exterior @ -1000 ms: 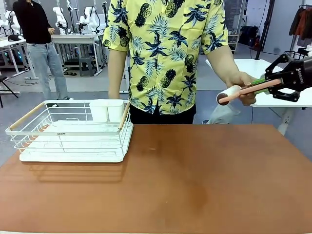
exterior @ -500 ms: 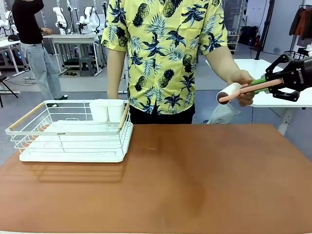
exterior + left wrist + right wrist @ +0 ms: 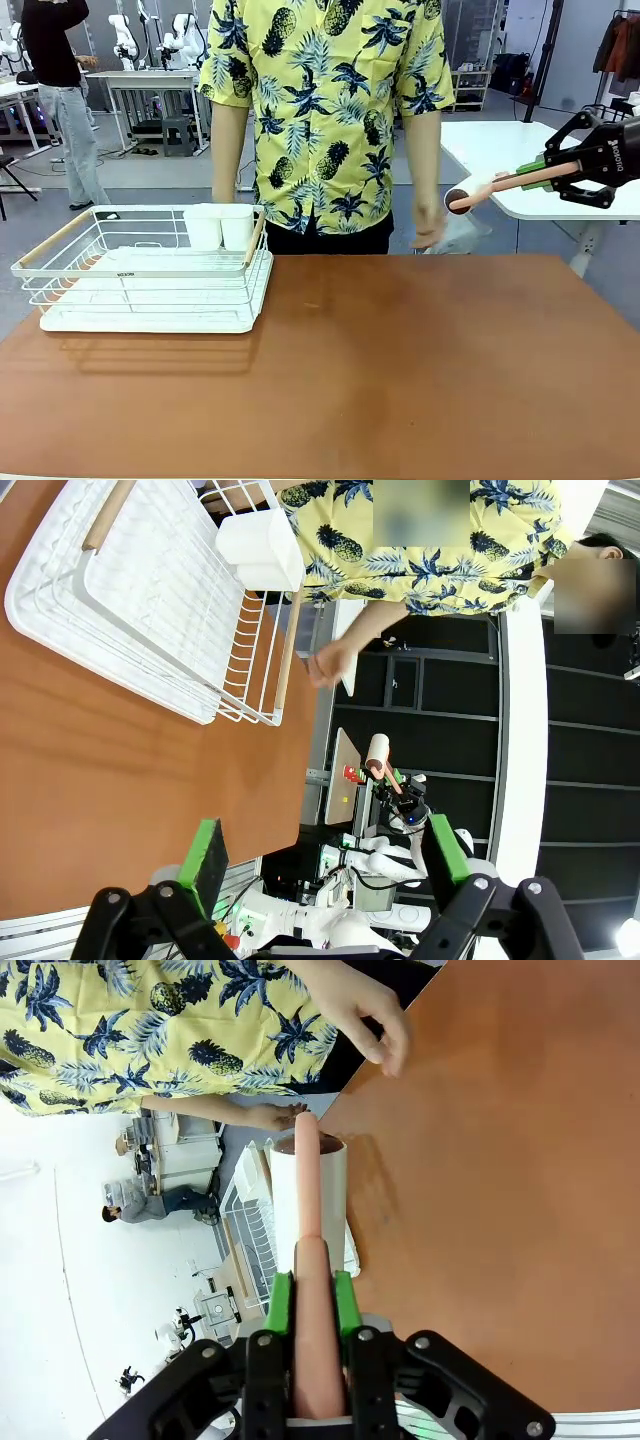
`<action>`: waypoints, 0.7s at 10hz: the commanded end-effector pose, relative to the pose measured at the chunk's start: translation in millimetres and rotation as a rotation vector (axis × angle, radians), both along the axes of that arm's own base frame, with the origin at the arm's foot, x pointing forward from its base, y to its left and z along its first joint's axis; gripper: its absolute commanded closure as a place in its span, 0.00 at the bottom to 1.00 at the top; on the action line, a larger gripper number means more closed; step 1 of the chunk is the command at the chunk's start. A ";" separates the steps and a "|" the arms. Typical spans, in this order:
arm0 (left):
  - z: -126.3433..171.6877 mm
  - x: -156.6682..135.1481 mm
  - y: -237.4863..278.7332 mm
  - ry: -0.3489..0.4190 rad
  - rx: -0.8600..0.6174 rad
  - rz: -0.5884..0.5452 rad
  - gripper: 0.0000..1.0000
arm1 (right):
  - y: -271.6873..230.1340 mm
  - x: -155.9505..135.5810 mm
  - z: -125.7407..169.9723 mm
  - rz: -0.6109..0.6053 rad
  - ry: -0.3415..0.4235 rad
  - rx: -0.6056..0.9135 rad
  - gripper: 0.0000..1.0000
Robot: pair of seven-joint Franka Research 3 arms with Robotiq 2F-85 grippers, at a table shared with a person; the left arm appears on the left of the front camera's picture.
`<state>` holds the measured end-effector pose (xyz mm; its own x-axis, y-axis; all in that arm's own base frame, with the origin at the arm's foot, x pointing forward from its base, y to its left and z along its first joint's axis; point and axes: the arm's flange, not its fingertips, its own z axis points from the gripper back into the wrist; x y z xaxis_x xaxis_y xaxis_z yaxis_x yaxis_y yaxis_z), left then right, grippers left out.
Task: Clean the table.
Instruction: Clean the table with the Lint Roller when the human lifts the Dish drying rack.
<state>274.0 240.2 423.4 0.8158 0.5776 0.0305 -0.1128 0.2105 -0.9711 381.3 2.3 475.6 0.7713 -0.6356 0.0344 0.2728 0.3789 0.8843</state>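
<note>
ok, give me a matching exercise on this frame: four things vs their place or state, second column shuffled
1 lint roller
2 dish rack
3 left gripper
4 person's hand

A jaws open, empty
B on the table, left part
C clamped in the right gripper
D hanging by the table's far edge

Pairs: 1-C, 2-B, 3-A, 4-D

Bright, even light from above. The white wire dish rack [image 3: 140, 265] drops a soft shadow on the smooth reddish-brown tabletop [image 3: 400, 380]. The person's hand [image 3: 429, 223] looks blurry.
</note>
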 end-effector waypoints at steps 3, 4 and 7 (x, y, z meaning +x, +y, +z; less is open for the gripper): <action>-0.7 -4.2 1.3 -0.012 0.000 -0.013 0.00 | 0.4 0.0 0.2 0.001 0.002 0.003 0.97; -0.7 -4.2 1.3 -0.012 0.000 -0.013 0.00 | 0.4 0.0 0.2 0.001 0.002 0.003 0.97; -0.7 -4.2 1.3 -0.012 0.000 -0.013 0.00 | 0.4 0.0 0.2 0.001 0.002 0.003 0.97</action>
